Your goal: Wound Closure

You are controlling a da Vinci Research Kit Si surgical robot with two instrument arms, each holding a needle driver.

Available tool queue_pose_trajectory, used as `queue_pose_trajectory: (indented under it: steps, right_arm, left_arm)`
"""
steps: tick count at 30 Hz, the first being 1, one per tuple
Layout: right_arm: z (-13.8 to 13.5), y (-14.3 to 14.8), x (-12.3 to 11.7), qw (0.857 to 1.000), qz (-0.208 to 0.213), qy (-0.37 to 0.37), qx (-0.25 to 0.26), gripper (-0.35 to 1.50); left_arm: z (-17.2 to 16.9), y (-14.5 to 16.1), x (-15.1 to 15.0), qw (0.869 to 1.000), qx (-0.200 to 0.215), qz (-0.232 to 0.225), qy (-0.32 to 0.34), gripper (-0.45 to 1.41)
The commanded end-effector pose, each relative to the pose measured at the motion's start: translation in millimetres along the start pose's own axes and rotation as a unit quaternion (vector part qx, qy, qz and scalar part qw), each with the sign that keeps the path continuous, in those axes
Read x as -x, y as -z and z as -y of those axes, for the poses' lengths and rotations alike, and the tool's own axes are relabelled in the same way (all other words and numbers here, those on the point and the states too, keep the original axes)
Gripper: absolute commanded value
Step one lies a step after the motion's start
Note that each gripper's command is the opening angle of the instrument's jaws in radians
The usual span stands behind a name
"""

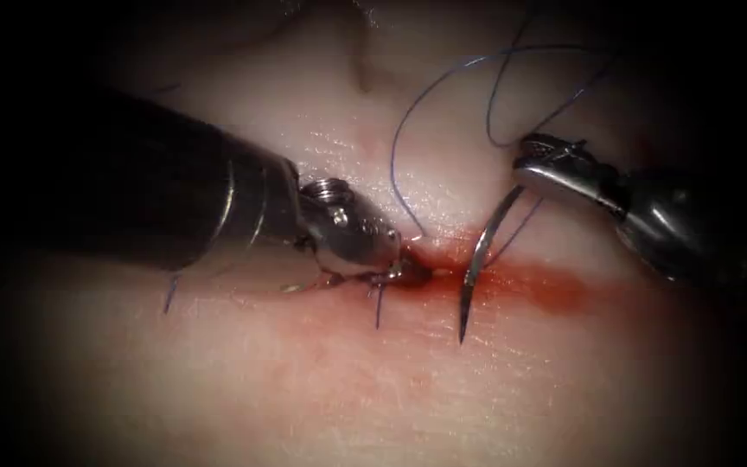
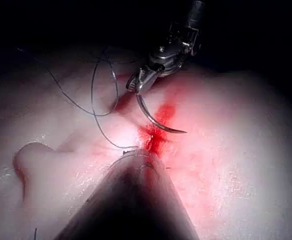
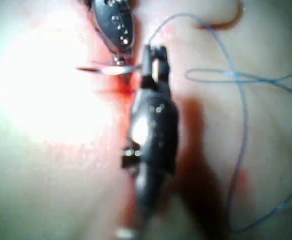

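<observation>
My right tool (image 1: 531, 166) is shut on the rear end of the curved needle (image 1: 475, 259), up and to the right of the cut (image 1: 512, 281). The needle arcs down across the red cut, and its tip hangs just past the near edge, free of the tissue (image 1: 391, 389). In the left wrist view the right tool (image 2: 136, 85) holds the needle (image 2: 155, 121) above the cut. My left tool (image 1: 410, 271) has its jaws together, tips pressed into the cut's left end; whether they pinch tissue is unclear. Blue thread (image 1: 443, 82) loops from beside the cut's left end up toward the right tool.
Short cut ends of thread (image 1: 379, 307) stick up near the left tool, with another (image 1: 169, 294) further left. Red fluid (image 1: 564, 294) stains the cut's right part. In the right wrist view loose thread (image 3: 240, 100) loops beside my right tool (image 3: 153, 55).
</observation>
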Motion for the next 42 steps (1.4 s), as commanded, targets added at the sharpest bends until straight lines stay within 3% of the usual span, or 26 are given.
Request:
queue_pose_trajectory:
  steps: [1,8,13,16,36,42]
  right_arm:
    - [-0.1,-0.5,0.9,1.0,0.001,0.01,0.002,-0.35]
    - [-0.4,-1.0,1.0,0.997,0.017,0.076,0.02,-0.35]
    - [-0.2,-1.7,1.2,0.991,0.036,0.13,0.018,-0.35]
    - [0.1,-2.2,1.2,0.987,0.048,0.155,0.016,-0.35]
    - [0.2,-3.6,2.5,0.963,0.096,0.249,0.025,-0.35]
    - [1.4,-4.0,3.6,0.955,0.111,0.274,0.007,-0.35]
  left_arm:
    - [-0.3,-1.0,0.0,1.0,0.007,0.003,-0.002,-0.42]
    - [-0.3,-0.9,0.0,0.999,0.032,0.018,-0.02,-0.42]
    - [-0.3,-0.7,-0.1,0.999,0.04,0.021,-0.014,-0.1]
    - [-0.4,-0.1,-0.2,0.999,0.046,0.022,-0.013,-0.05]
    - [-1.4,1.8,-0.9,0.998,0.051,0.02,-0.017,-0.08]
    - [-1.7,2.8,-1.2,0.999,0.046,0.018,-0.017,-0.1]
